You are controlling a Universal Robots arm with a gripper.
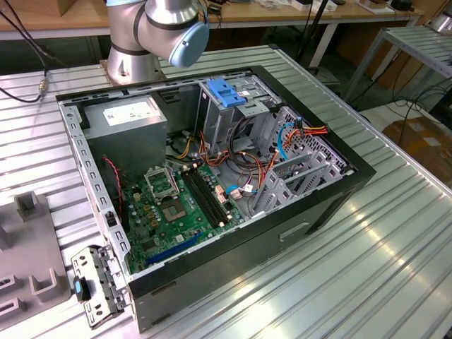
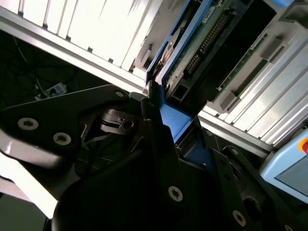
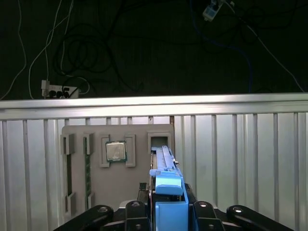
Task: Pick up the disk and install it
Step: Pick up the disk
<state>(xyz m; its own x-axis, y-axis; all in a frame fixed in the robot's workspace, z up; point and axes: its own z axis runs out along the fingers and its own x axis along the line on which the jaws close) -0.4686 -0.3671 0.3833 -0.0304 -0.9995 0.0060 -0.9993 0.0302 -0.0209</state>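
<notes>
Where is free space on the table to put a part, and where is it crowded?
Free: the ribbed table on the exterior view's right of the computer case. Crowded: inside it, cables beside the drive cage.

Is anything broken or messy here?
Nothing looks broken. The black open computer case lies on its side with orange and red cables loose inside, which looks messy. In the first wrist view the dark disk with blue rails is edge-on at the pincer, not lying flat.
</notes>
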